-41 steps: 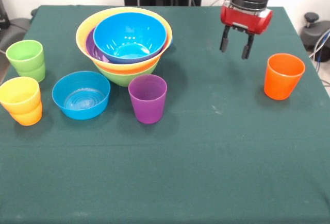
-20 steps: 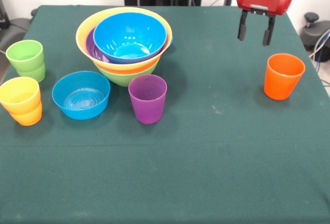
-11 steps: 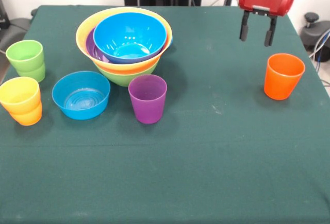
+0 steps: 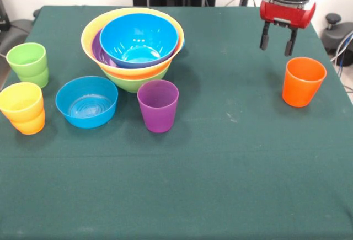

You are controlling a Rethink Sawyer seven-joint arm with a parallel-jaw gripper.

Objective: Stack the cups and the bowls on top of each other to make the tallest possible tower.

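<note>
The tower (image 4: pixel 133 48) stands at the back left: a lime green bowl at the base, then yellow and purple bowls, with a big blue bowl (image 4: pixel 139 38) on top. A smaller blue bowl (image 4: pixel 87 101) and a purple cup (image 4: pixel 158 106) sit in front of it. A green cup (image 4: pixel 28 63) and a yellow cup stand at the left. An orange cup (image 4: pixel 303 81) stands alone at the right. My gripper (image 4: pixel 276 44) hangs open above the table, just behind and left of the orange cup, holding nothing.
The green tablecloth (image 4: pixel 220 168) covers the whole table. Dark equipment and cables (image 4: pixel 337 33) sit past the table's right edge, and a grey object (image 4: pixel 16 30) shows past the left edge.
The gripper has swung right and now drops lower, nearer the orange cup. It stays open. The cups and bowls have not moved.
</note>
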